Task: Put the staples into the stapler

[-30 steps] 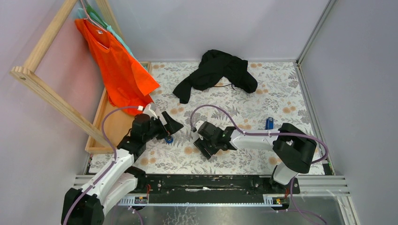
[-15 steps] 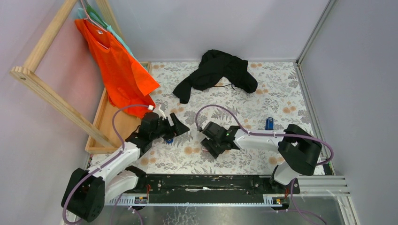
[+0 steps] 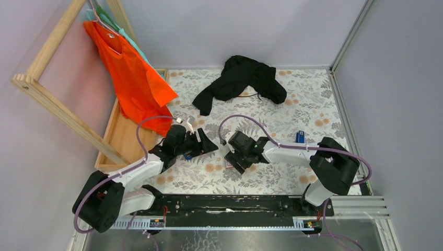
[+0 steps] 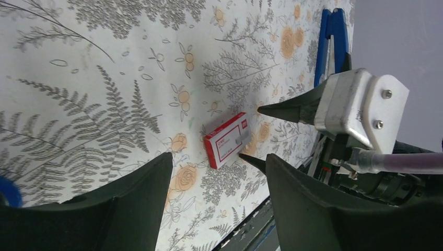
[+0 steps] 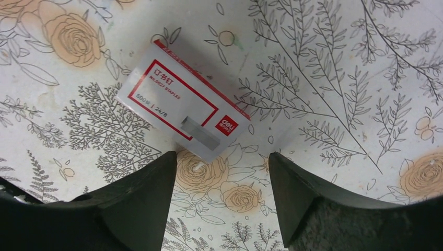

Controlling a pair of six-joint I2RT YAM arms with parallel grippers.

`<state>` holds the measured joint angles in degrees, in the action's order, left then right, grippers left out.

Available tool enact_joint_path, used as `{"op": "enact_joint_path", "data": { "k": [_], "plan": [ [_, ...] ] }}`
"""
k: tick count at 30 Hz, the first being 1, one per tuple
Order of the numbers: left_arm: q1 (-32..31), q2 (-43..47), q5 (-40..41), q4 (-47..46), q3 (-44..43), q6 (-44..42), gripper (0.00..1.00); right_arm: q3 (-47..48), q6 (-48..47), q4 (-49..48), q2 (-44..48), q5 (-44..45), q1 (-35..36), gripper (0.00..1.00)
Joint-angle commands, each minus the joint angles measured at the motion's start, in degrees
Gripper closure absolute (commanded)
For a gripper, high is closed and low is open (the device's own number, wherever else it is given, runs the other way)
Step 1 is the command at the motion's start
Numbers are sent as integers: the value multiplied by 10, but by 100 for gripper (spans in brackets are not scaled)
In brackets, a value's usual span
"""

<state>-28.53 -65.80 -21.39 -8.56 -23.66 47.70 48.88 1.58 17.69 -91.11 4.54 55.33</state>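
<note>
On the floral tablecloth, between the two grippers, lies the white-and-red staple box. It lies flat with its printed face up and a short grey strip of staples resting on top near one end.

The right gripper hangs just over the box with its jaws spread wide and holding nothing. In the right wrist view the nearest corner of the box sits in the gap between the two black fingers. In the left wrist view the pointed tips stand either side of one end of the box. Whether the nearer tip touches the cardboard cannot be told.

The left gripper faces the box from the other side. It is close but apart from the box, and its jaws are likewise wide apart and empty.

A blue stapler sits well off to the right of the box, beside the right arm. At the back of the table lies a crumpled black garment. At the far left an orange garment hangs from a wooden rack, above a wooden tray.
</note>
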Motion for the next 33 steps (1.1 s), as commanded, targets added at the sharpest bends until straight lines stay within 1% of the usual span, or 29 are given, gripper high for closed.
{"op": "enact_joint_path", "data": {
  "k": [1,5,8,11,17,21,26,30,33],
  "plan": [
    [-21,4,11,-54,16,36,28,8,-36,-8,12,-34,-2,27],
    [-38,14,27,-63,33,68,32,27,-53,-7,-5,-33,-2,26],
    [-50,21,42,-64,44,84,35,26,-71,-27,-6,-33,-2,26],
    [-58,27,51,-65,53,94,37,28,-89,-38,-7,-51,-2,25],
    [-65,28,53,-88,73,112,38,30,-118,-61,-14,-88,-2,24],
    [-66,30,53,-107,89,123,40,26,-117,-60,-14,-105,-2,26],
    [-65,15,38,-158,108,147,42,22,-108,-54,-10,-110,-1,29],
    [-65,0,31,-167,105,148,43,20,-97,-44,-2,-116,5,34],
    [-65,0,34,-167,106,147,42,16,-89,-37,8,-117,15,35]
  ]
}}
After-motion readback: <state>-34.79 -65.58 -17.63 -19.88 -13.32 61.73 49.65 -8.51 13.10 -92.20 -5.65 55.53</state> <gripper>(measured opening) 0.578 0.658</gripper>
